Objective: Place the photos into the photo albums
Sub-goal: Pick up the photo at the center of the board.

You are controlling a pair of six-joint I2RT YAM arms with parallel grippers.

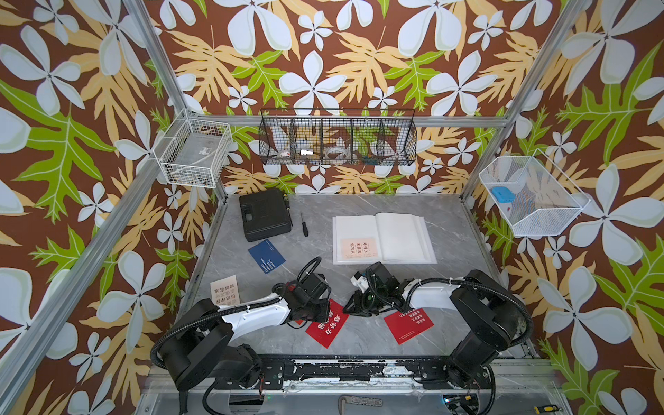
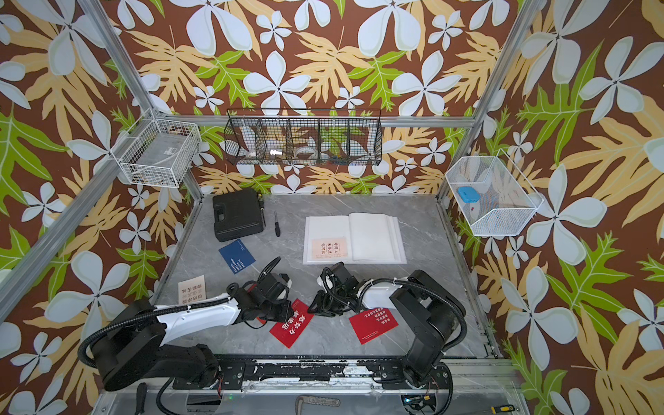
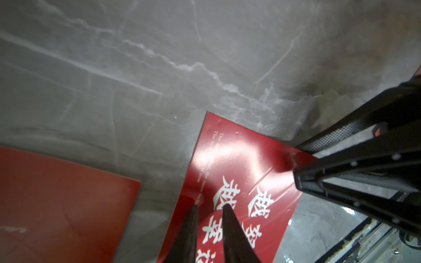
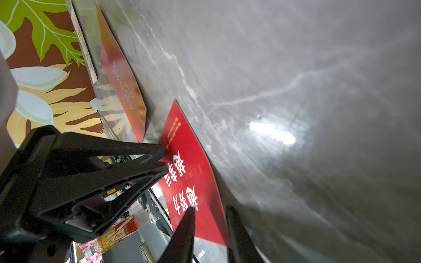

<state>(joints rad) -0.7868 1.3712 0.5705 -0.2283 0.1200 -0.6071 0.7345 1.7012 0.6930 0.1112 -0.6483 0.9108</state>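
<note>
In both top views the photo album [image 1: 399, 233] lies open at centre right of the marble table [image 1: 456, 244], with a cream card [image 1: 360, 248] on its left page. At left, a navy card [image 1: 266, 256] and a loose cream card [image 1: 225, 290] lie below a black case [image 1: 265, 215] and a screwdriver [image 1: 304, 224]. At lower centre the lettered red card [image 1: 328, 325] sits between the left gripper [image 1: 322, 312] and the right gripper [image 1: 347, 309]. A second red card [image 1: 409, 325] lies partly under the right arm.

In the left wrist view the lettered red card [image 3: 239, 164] is bowed at lower centre. The left gripper [image 3: 210, 206] has its fingers close together over the card's face. At right, the card's corner sits between the right gripper's [image 3: 299, 161] tips. I cannot tell whether either is clamping. A further red card [image 3: 57, 205] fills the lower left.

In the right wrist view the lettered card [image 4: 184, 136] runs down the centre. The right gripper [image 4: 210, 208] straddles its edge at the bottom, and the left gripper [image 4: 165, 159] meets it at centre left.
</note>
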